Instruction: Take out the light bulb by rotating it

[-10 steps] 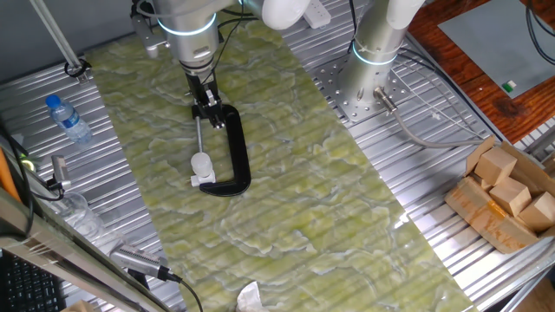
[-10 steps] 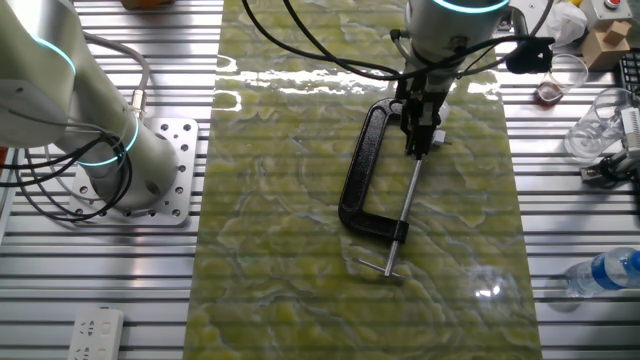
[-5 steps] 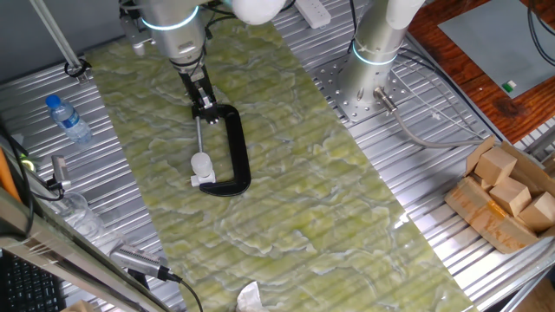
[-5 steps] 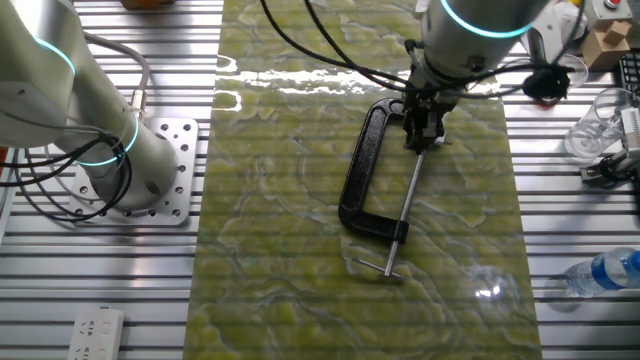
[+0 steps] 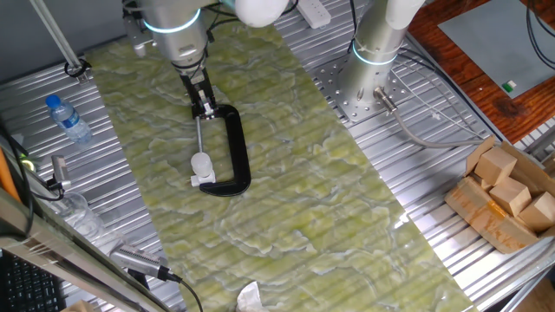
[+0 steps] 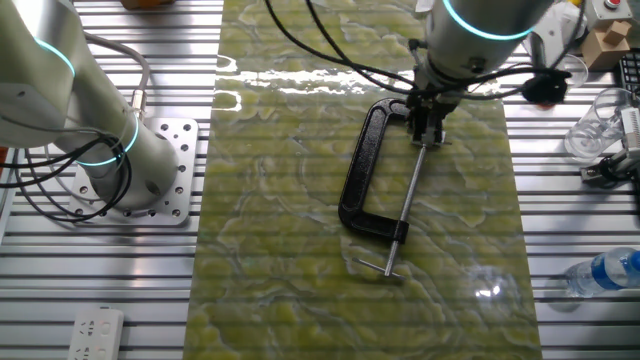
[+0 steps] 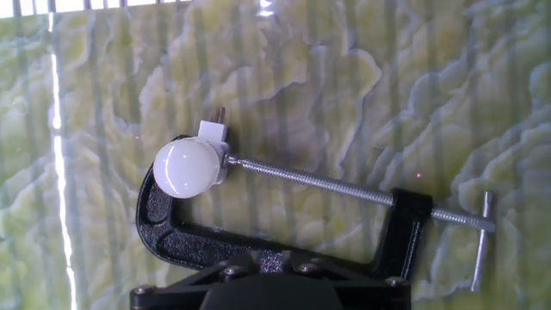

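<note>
The light bulb (image 7: 188, 168) is small, round and matte white. It sits in a white boxy socket piece (image 7: 213, 132) held in a black C-shaped clamp (image 7: 258, 245), against the end of the screw rod (image 7: 310, 179). In one fixed view the bulb (image 5: 201, 162) lies at the clamp's (image 5: 236, 152) lower left. My gripper (image 5: 205, 106) hovers over the clamp's middle, beside the bulb, with its fingers close together and nothing between them. In the other fixed view my gripper (image 6: 425, 128) hides the bulb. In the hand view only the gripper's dark base (image 7: 267, 280) shows.
A second silver arm's base (image 5: 368, 82) stands on a metal plate to the right. A water bottle (image 5: 68, 119) and clear cups (image 6: 600, 130) lie at the table's side. A cardboard box of wooden blocks (image 5: 507, 195) is at the far right. A green patterned mat (image 5: 286, 217) covers the middle.
My arm has shifted a little sideways and down over the clamp's middle. The clamp, socket and bulb have not moved.
</note>
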`<action>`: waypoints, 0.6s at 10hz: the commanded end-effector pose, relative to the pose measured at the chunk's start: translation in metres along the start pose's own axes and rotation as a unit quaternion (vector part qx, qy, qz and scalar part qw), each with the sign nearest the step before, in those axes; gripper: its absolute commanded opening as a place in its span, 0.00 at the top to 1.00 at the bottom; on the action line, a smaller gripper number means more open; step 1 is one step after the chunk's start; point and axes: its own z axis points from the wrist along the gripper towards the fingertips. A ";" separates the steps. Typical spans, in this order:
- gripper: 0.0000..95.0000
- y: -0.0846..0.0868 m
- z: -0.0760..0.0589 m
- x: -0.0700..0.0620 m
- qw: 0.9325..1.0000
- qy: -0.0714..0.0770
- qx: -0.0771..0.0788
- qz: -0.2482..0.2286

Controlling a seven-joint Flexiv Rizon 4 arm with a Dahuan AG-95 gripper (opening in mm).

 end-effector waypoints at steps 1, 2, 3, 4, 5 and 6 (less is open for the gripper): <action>1.00 0.003 -0.001 -0.004 1.000 0.001 0.000 0.000; 1.00 0.008 -0.001 -0.009 1.000 0.002 0.001 0.000; 1.00 0.014 -0.001 -0.013 1.000 0.002 0.001 0.000; 1.00 0.021 0.000 -0.017 1.000 0.002 0.002 0.002; 1.00 0.032 0.003 -0.024 1.000 0.000 0.004 0.005; 1.00 0.038 0.003 -0.029 1.000 0.000 0.004 0.006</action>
